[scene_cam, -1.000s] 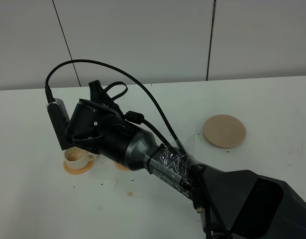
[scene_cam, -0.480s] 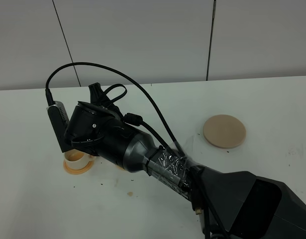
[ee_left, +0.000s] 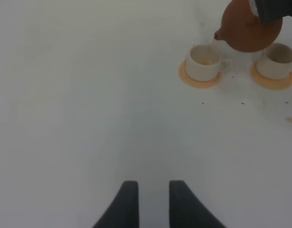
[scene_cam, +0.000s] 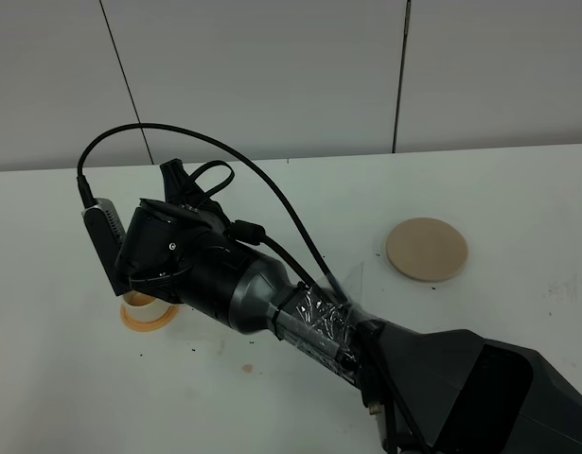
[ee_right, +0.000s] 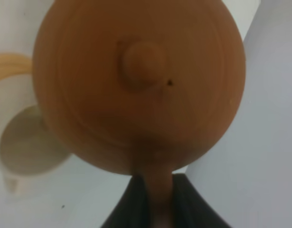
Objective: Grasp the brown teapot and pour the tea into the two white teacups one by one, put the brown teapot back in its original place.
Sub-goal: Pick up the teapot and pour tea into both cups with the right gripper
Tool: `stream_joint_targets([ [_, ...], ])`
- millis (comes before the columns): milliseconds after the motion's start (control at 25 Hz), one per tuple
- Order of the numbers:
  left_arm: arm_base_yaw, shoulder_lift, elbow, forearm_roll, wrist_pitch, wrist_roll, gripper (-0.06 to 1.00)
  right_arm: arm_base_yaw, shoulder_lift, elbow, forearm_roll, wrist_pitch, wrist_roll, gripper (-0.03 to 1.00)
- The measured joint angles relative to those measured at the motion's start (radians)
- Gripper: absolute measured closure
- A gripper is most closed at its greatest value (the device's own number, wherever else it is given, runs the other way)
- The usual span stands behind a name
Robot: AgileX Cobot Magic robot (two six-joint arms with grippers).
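My right gripper [ee_right: 155, 205] is shut on the straight side handle of the brown teapot [ee_right: 136, 85]. In the left wrist view the teapot [ee_left: 248, 27] hangs tilted, its spout just above the nearer white teacup [ee_left: 202, 64]. The other teacup [ee_left: 277, 61] stands beside it, partly behind the pot. Each cup sits on an orange coaster [ee_left: 199, 80]. A thin tea stream shows. In the high view my right arm [scene_cam: 205, 274] hides the teapot; only one cup [scene_cam: 144, 305] peeks out. The beige disc [scene_cam: 427, 249] lies bare to the right. My left gripper [ee_left: 149, 202] is slightly open and empty, away from the cups.
The white table [scene_cam: 63, 378] carries small dark specks and a brownish spot [scene_cam: 248, 367] near the cups. A black cable [scene_cam: 272, 184] loops above my right wrist. A grey panelled wall [scene_cam: 272, 66] stands behind the table.
My right wrist has shifted a little to the left and rotated further, covering more of the visible cup. The disc and the cups have not moved.
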Motion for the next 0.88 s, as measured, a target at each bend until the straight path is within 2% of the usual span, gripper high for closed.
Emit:
stream_joint_targets([
  [880,0.0,0.0,0.0,0.0,0.0,0.0,0.71,0.0,0.0,0.0,-0.02,-0.021,-0.053,0.87],
])
